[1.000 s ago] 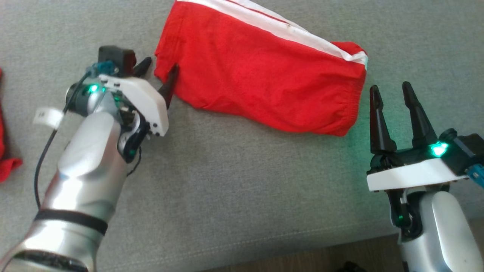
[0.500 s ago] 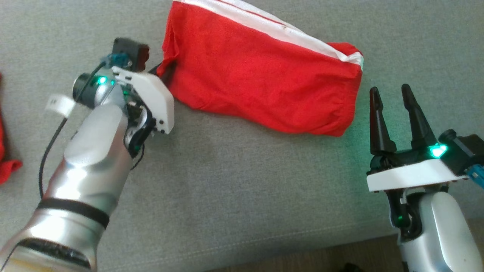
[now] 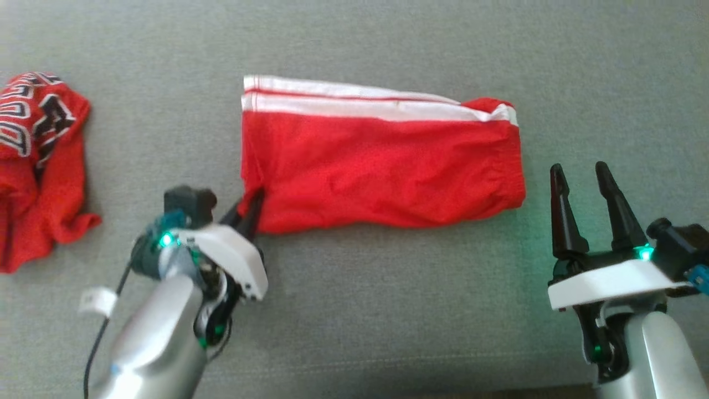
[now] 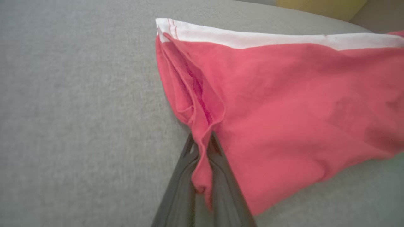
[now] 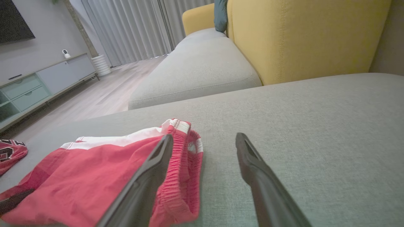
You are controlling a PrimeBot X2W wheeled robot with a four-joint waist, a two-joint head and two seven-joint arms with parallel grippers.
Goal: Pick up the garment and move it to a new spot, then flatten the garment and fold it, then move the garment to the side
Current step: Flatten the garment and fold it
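Red shorts (image 3: 382,166) lie spread on the grey sofa seat (image 3: 388,321), mid-frame in head view. White side stripe runs along their 12 o'clock edge, elastic waistband at the 3 o'clock end, leg hem at the 9 o'clock end.

Left tool (image 3: 253,202) sits at the shorts' 7 o'clock corner, clenched on a pinch of hem. In the left wrist view, a red fold is squeezed between the two dark fingers (image 4: 225,189), with cloth bunched up past the tips.

Right tool (image 3: 579,166) is released, fingers spread, at 4 o'clock of the shorts, near the waistband and apart from it in head view. In the right wrist view one finger crosses in front of the waistband; contact can't be told.

A second red garment (image 3: 39,160) with black-and-white lettering lies crumpled at 9 o'clock, well apart. A yellow backrest (image 5: 309,34) is at 12 o'clock in the right wrist view.
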